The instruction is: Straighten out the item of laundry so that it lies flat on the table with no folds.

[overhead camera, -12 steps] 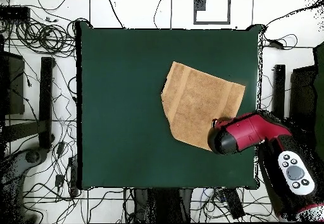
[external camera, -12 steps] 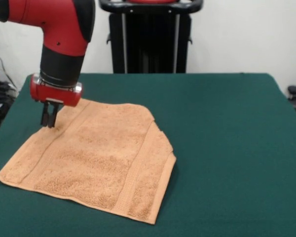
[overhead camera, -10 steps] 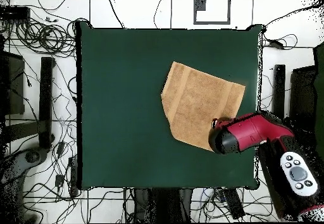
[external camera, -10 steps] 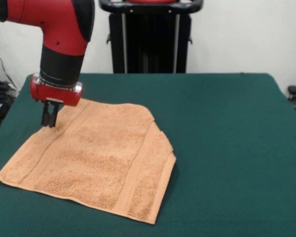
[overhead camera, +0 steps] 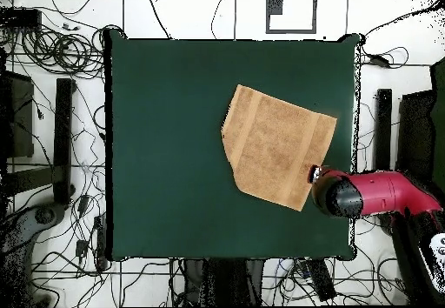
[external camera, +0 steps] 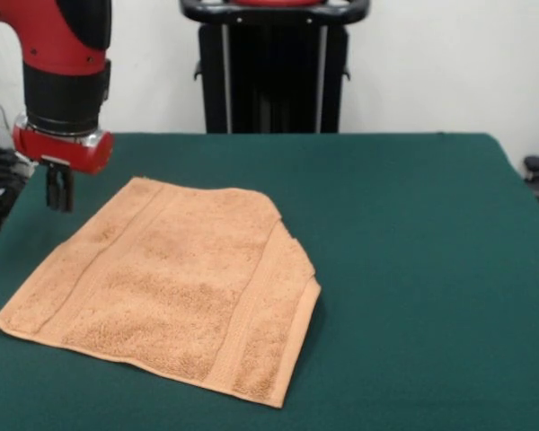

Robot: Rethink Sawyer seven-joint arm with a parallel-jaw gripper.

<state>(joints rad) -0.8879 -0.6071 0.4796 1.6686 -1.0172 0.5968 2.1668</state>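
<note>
Currently, the fingers (external camera: 58, 189) that you are viewing from the front are hanging pressed close together, with no visible gap between them and nothing held, clear of the cloth. They are hovering above the tabletop (external camera: 413, 224) just off the towel's far corner, beyond its edge, at the left of the front view. In the overhead view you are seeing only the red wrist housing (overhead camera: 341, 194) covering them, sitting at the towel's lower right corner near the tabletop's right margin.

Moving outward, you are looking at the peach towel (external camera: 171, 283) lying on the green tabletop, left of centre in the front view and right of centre from overhead (overhead camera: 275, 145). Most of it is lying spread out, with woven bands (external camera: 251, 314) running across it near its ends. Along its right side in the front view one corner is lying doubled over, showing a stepped edge (external camera: 292, 241), so the outline is reading as irregular rather than rectangular.

Farther out, a black stand (external camera: 271, 63) is standing behind the tabletop's far edge, and cables (overhead camera: 52, 48) are lying on the floor around it.
</note>
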